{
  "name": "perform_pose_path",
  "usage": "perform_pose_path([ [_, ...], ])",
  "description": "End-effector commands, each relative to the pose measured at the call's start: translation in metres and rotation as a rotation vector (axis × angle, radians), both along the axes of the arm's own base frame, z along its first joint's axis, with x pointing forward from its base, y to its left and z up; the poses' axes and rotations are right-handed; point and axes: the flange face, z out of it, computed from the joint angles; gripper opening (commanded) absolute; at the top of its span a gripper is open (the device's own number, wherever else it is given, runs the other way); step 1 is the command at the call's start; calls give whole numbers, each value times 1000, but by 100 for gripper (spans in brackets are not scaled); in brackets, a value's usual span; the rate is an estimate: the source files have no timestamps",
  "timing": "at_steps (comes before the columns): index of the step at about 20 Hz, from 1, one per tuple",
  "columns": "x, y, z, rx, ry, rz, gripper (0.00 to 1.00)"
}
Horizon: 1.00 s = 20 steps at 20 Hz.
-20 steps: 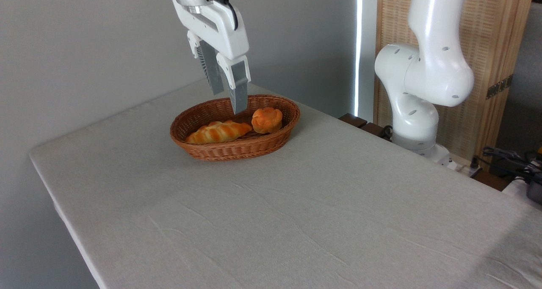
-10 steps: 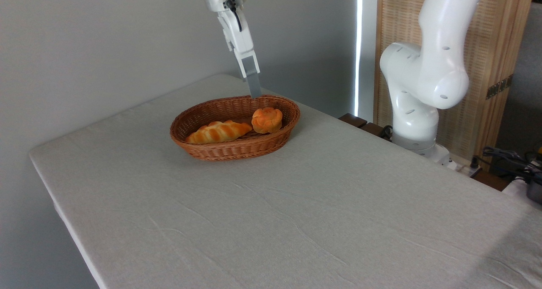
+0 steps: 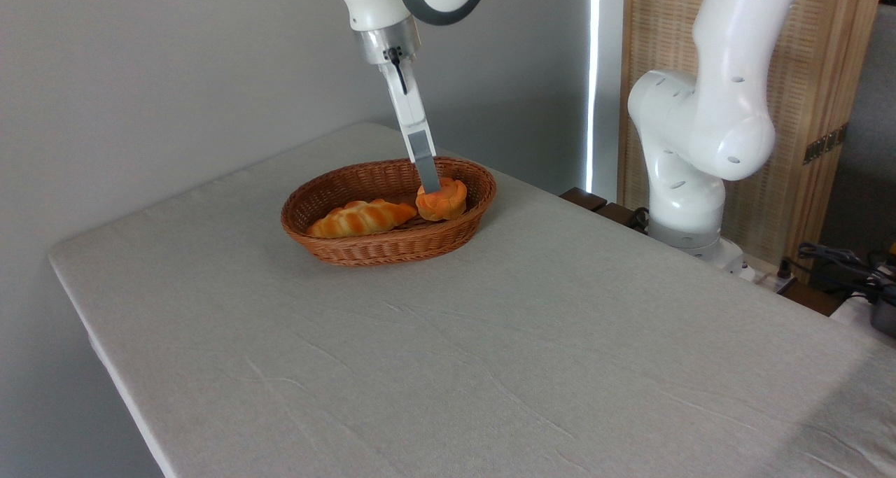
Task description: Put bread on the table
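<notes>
The bread, a small round orange-golden bun, lies in the right end of a brown wicker basket on the table, which is covered in light grey cloth. My gripper hangs down from above, turned edge-on to the camera. Only its near finger shows, its tip overlapping the bun's upper left. The far finger is hidden behind it. The bun rests on the basket floor, not lifted.
A longer braided golden loaf lies in the basket left of the bun. The arm's white base stands past the table's far right edge, with cables beside it. A grey wall runs behind the table.
The gripper swung from over the basket's middle to its right end, turned edge-on, then came down until its fingertip reached the bun. Bun and loaf have not moved.
</notes>
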Motion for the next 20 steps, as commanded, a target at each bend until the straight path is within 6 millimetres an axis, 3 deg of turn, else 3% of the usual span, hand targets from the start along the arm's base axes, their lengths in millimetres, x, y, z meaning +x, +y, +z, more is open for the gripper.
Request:
perform_pose_path([
  [1,-3,0,-15,1,-3,4,100],
  [11,0,2,-36,-6,-20,2,99],
  [13,-1,0,-40,0,-10,-2,84],
  [14,0,-1,-43,2,-3,-2,67],
  [17,0,-1,-44,2,-1,-10,37],
  [20,0,-1,-45,5,0,-14,28],
])
